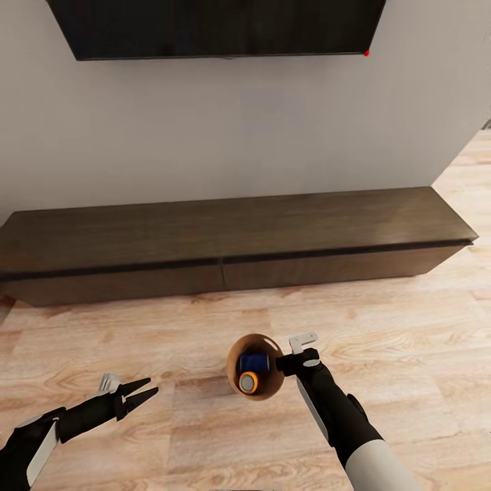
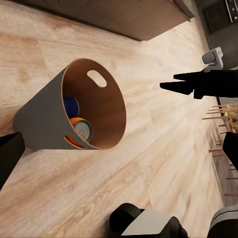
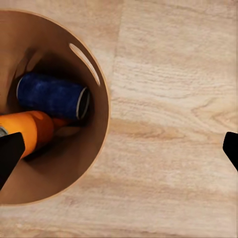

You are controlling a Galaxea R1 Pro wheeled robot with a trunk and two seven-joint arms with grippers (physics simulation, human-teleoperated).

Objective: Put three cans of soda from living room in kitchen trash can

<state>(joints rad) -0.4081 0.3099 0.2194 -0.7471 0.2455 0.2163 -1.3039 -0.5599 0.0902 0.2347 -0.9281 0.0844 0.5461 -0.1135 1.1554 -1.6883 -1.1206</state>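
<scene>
The trash can [image 1: 267, 389] stands upright on the plank floor in front of me, brown inside with an oval hand-hole. A dark blue soda can [image 1: 254, 360] and an orange one [image 1: 247, 382] lie in it. In the right wrist view the blue can [image 3: 49, 96] rests above the orange can [image 3: 29, 131], and a sliver of orange beneath may be another. My right gripper [image 1: 285, 363] hovers over the bin's right rim, open, one finger [image 3: 9, 153] over the inside and the other outside. My left gripper [image 1: 151, 389] is open and empty, left of the bin [image 2: 44, 114].
A long dark low cabinet [image 1: 232, 239] runs along the white wall under a black TV [image 1: 218, 27]. Pale wood floor [image 1: 382, 327] spreads around the bin. The wall ends at the right, where more floor [image 1: 470, 170] continues. My own base [image 2: 144, 223] is close behind.
</scene>
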